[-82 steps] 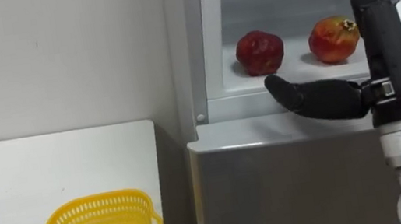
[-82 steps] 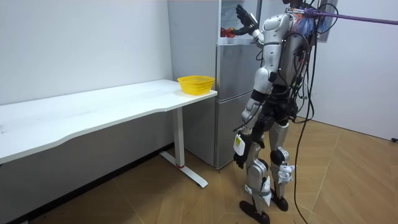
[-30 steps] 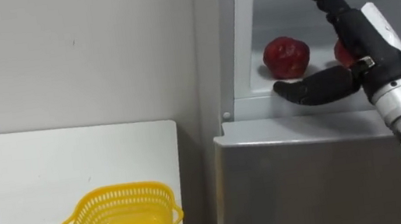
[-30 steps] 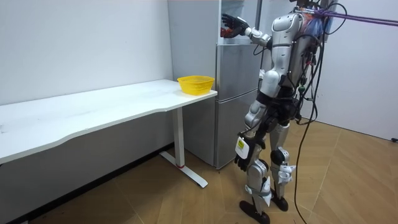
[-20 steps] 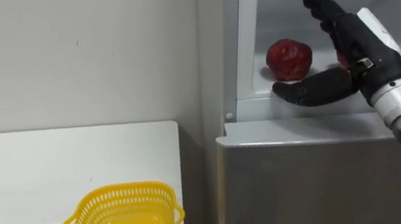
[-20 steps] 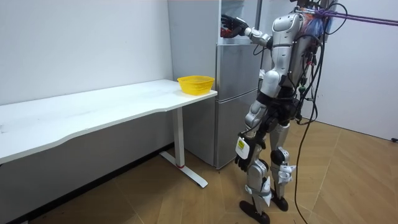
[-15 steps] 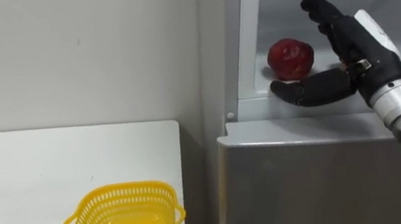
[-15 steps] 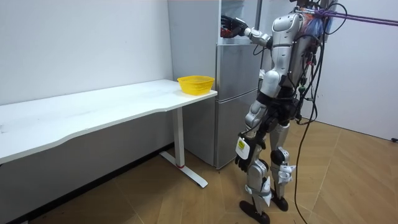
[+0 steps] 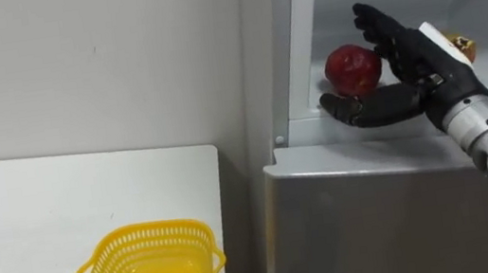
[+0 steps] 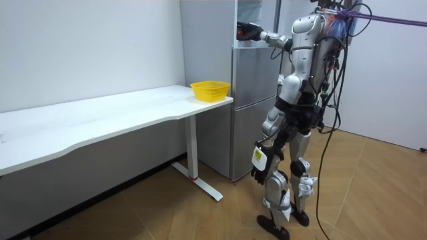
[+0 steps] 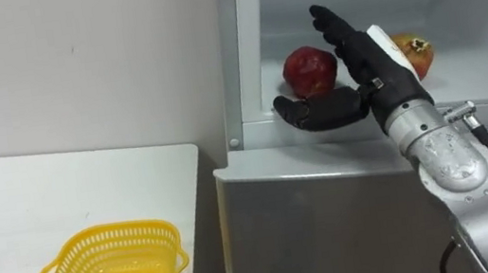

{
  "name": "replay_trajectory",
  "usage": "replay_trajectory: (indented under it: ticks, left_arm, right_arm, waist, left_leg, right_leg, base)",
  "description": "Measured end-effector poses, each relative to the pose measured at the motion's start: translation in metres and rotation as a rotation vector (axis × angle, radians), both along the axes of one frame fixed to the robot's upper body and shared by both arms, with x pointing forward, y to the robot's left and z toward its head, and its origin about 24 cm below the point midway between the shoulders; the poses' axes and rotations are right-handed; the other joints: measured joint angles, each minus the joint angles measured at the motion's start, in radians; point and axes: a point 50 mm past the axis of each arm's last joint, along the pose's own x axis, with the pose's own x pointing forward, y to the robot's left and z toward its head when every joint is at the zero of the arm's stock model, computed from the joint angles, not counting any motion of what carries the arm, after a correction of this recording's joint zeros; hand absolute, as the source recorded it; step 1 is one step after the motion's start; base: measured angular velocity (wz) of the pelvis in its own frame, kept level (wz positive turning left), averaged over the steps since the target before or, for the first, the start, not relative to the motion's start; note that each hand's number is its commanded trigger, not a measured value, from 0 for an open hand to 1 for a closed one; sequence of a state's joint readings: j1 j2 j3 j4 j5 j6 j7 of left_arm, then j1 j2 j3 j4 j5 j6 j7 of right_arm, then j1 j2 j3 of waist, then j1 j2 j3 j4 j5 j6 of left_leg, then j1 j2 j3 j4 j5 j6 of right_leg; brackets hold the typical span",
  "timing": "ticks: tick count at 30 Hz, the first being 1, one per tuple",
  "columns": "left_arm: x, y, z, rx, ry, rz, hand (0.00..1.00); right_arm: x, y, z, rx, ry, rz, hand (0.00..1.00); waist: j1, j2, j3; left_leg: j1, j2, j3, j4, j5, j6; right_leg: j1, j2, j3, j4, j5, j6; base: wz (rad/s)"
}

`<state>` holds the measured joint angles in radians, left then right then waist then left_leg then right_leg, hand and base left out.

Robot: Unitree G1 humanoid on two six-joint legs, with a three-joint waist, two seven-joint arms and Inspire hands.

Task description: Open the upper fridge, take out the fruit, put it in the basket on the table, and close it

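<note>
A dark red pomegranate [image 9: 350,69] lies on the shelf of the open upper fridge compartment [image 9: 386,122], near its left wall. My right hand [image 9: 423,61] reaches in from the right and is open. Its straight fingers lie against the fruit's right side, and the thumb [image 9: 366,108] stretches along the shelf edge just under it. A second, orange-red pomegranate [image 9: 462,48] peeks out behind the hand. In the room view I stand upright facing the fridge [image 10: 253,100] with the right arm raised. My left hand [image 10: 257,173] hangs by my thigh.
A yellow plastic basket [image 9: 143,234] stands empty on the white table [image 9: 43,203] at the left, near the table's right edge. The grey lower fridge door [image 9: 371,224] is closed below the shelf. A narrow gap separates table and fridge.
My right hand has slid left and slightly down onto the dark red pomegranate's side, uncovering part of the orange-red one. The fruits and basket have not moved.
</note>
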<state>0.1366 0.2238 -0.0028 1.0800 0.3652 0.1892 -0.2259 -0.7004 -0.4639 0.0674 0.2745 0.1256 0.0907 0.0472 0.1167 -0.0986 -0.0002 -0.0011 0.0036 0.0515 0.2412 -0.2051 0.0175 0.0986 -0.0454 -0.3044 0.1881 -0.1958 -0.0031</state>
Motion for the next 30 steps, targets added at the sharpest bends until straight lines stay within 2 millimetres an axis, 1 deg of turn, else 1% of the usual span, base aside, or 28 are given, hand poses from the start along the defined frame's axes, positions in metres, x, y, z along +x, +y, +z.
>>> replay_trajectory:
  ticks: [2,4,7,10,11,13,14,15,16,17,18,23,24,26,30]
  left_arm:
    - [0.001,0.001,0.0,0.007,-0.001,0.002,0.0]
    - [0.002,0.001,0.0,0.01,-0.003,0.002,0.0]
    - [0.003,0.002,0.001,0.02,-0.009,0.003,0.0]
    - [0.004,0.005,0.002,0.028,-0.01,0.002,0.0]
    - [0.004,0.006,0.002,0.031,-0.009,0.002,0.0]
    - [0.004,0.006,0.002,0.031,-0.009,0.002,0.0]
    - [0.004,0.006,0.002,0.031,-0.009,0.002,0.0]
    - [0.004,0.006,0.002,0.031,-0.009,0.002,0.0]
    - [0.004,0.006,0.002,0.031,-0.009,0.002,0.0]
    - [0.004,0.007,0.002,0.032,-0.008,0.001,0.0]
    - [0.004,0.007,0.002,0.033,-0.008,0.001,0.0]
    - [0.003,0.009,0.003,0.037,0.005,0.004,0.0]
    - [0.003,0.009,0.003,0.038,0.008,0.006,0.0]
    - [0.003,0.009,0.003,0.04,0.011,0.006,0.0]
    - [0.003,0.01,0.003,0.042,0.012,0.007,0.0]
  right_arm:
    - [0.005,-0.003,-0.001,0.049,0.033,0.003,0.0]
    - [0.007,-0.005,-0.001,0.074,0.05,0.009,0.0]
    - [0.01,-0.002,0.004,0.071,0.066,0.034,0.0]
    - [0.01,-0.002,0.008,0.057,0.076,0.064,0.0]
    - [0.011,-0.002,0.009,0.054,0.08,0.076,0.0]
    - [0.013,-0.002,0.01,0.054,0.09,0.086,0.0]
    - [0.014,-0.002,0.011,0.059,0.092,0.096,0.14]
    - [0.014,-0.001,0.011,0.063,0.093,0.102,0.31]
    - [0.014,-0.001,0.011,0.066,0.094,0.106,0.61]
    - [0.014,-0.001,0.011,0.064,0.099,0.112,0.93]
    - [0.014,-0.002,0.01,0.063,0.101,0.114,1.0]
    - [0.017,-0.011,0.01,0.064,0.131,0.103,1.0]
    - [0.018,-0.012,0.008,0.065,0.142,0.107,1.0]
    - [0.018,-0.012,0.005,0.07,0.162,0.116,1.0]
    - [0.019,-0.012,0.01,0.071,0.148,0.112,1.0]
  waist:
    - [0.0,-0.003,-0.0023]
    - [0.0,-0.004,-0.0029]
    - [-0.002,-0.007,-0.0047]
    - [-0.001,-0.016,-0.0107]
    - [0.0,-0.018,-0.0116]
    - [0.0,-0.019,-0.0108]
    - [0.0,-0.019,-0.0104]
    - [0.0,-0.018,-0.01]
    - [0.0,-0.018,-0.0088]
    - [-0.001,-0.017,-0.0073]
    - [-0.001,-0.016,-0.0064]
    - [-0.002,-0.013,0.0012]
    - [-0.003,-0.014,0.0014]
    - [-0.003,-0.016,0.0043]
    - [-0.001,-0.02,0.0034]
  left_leg:
    - [-0.001,0.0,0.0,0.0,0.001,-0.001]
    - [-0.001,0.0,0.0,0.0,0.001,-0.001]
    - [-0.002,0.001,0.001,-0.002,0.001,-0.001]
    - [-0.004,0.0,0.002,-0.003,0.002,-0.001]
    - [-0.004,0.0,0.002,0.003,0.002,-0.001]
    - [-0.003,0.0,0.001,0.012,0.002,-0.001]
    - [-0.003,0.0,0.0,0.015,0.002,-0.001]
    - [-0.003,0.0,-0.001,0.015,0.002,-0.001]
    - [-0.004,0.0,-0.002,0.016,0.002,-0.001]
    - [-0.003,0.0,-0.004,0.016,0.002,-0.001]
    - [-0.004,0.0,-0.004,0.016,0.002,-0.001]
    - [-0.005,0.0,-0.01,0.012,0.001,-0.001]
    - [-0.005,0.0,-0.01,0.012,0.001,-0.001]
    - [-0.008,0.0,-0.01,0.013,0.001,-0.001]
    - [-0.008,0.0,-0.01,0.012,0.001,-0.001]
  right_leg:
    - [-0.001,0.0,0.0,0.0,0.0,0.0]
    - [-0.001,0.0,0.0,0.0,0.0,0.0]
    - [-0.005,0.0,-0.001,0.0,0.0,0.0]
    - [-0.008,0.001,-0.002,0.0,0.0,0.0]
    - [-0.006,0.001,-0.003,0.0,0.0,0.0]
    - [-0.001,0.0,-0.004,-0.002,0.0,0.0]
    - [0.0,-0.001,-0.003,-0.002,0.0,0.0]
    - [0.001,-0.001,-0.003,-0.002,0.0,0.0]
    - [0.003,-0.003,-0.004,-0.002,0.0,0.0]
    - [0.005,-0.003,-0.004,-0.002,0.0,0.0]
    - [0.005,-0.003,-0.005,-0.002,0.0,0.0]
    - [0.007,-0.001,-0.006,0.001,0.001,-0.002]
    - [0.007,-0.001,-0.006,0.001,0.001,-0.002]
    - [0.005,0.001,-0.006,0.0,0.002,-0.003]
    - [0.004,0.001,-0.006,0.0,0.002,-0.003]
  base:
    - [0.0]
    - [0.0]
    - [0.0]
    - [0.0]
    - [0.0]
    - [0.02]
    - [0.05]
    - [0.04]
    - [0.04]
    - [0.04]
    - [0.05]
    - [0.02]
    - [0.0]
    - [0.0]
    - [0.0]
